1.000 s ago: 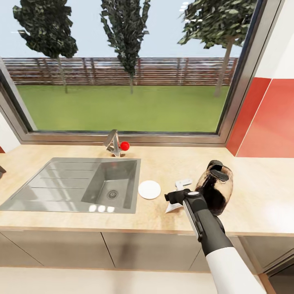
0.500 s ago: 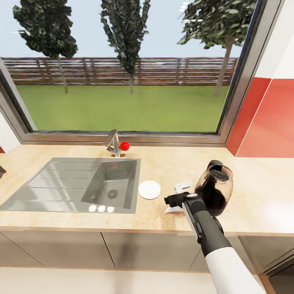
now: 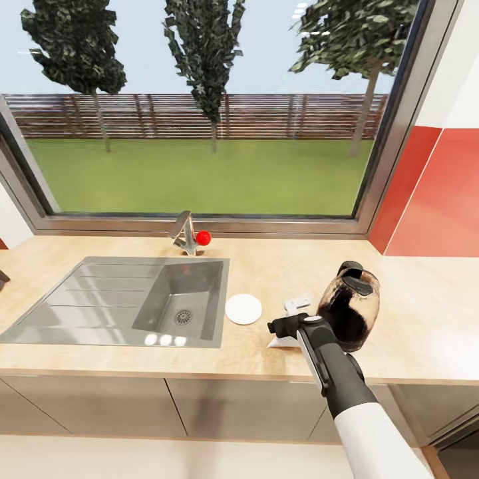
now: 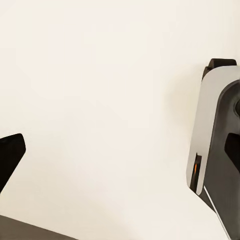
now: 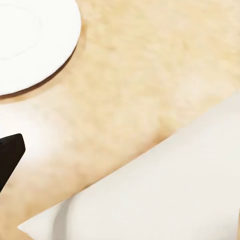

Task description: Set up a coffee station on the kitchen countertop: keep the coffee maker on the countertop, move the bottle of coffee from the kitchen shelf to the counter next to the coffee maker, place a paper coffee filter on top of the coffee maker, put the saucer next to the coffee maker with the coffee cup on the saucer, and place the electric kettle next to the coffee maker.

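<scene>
R gripper [image 3: 283, 326] hovers low over the paper coffee filter [image 3: 282, 340] on the countertop [image 3: 412, 326]; can't tell if its jaws are spread or closed. Coffee maker [image 3: 350, 313] stands just beside the R arm. Saucer [image 3: 243, 309] sits near the filter, next to the sink [image 3: 133, 301]. Faucet [image 3: 184, 234] behind, under the window [image 3: 199, 120].

L wrist cam: pale surface, L gripper state can't tell.

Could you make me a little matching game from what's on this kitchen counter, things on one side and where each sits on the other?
Things:
1. round white saucer
2. red ball-shaped tap knob
3. dark glass coffee maker
4. flat white paper filter

Places:
A. under the robot's right hand
B. by the window sill, behind the steel sink
C. just right of the sink
D. rightmost on the counter

Pairs: 1-C, 2-B, 3-D, 4-A
</scene>
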Motion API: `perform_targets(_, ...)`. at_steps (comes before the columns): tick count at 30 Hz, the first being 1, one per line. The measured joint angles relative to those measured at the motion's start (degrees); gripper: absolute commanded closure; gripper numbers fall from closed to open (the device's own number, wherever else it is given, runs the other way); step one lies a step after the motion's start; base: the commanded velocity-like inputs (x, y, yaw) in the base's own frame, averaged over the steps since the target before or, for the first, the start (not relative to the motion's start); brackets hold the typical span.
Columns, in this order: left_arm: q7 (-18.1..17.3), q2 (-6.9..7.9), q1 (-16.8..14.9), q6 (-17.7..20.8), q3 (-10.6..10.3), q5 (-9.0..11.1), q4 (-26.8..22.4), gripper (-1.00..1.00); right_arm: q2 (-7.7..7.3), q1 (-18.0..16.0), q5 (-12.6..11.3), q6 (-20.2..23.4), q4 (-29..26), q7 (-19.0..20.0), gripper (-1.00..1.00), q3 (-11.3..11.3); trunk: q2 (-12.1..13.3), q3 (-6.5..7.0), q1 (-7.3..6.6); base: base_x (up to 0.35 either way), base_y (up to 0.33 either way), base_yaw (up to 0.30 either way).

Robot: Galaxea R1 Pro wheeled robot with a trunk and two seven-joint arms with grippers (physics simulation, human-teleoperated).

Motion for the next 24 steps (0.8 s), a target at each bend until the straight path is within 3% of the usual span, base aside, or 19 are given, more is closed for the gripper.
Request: perform_targets(24, 0.0, 0.08, 0.0, 0.0, 0.0, 0.0, 0.0, -1.0, 0.0, 0.0, 0.0, 0.0, 1.2, 0.0, -1.0, 0.0, 0.0, 0.0, 0.0, -0.064, 0.0, 0.0)
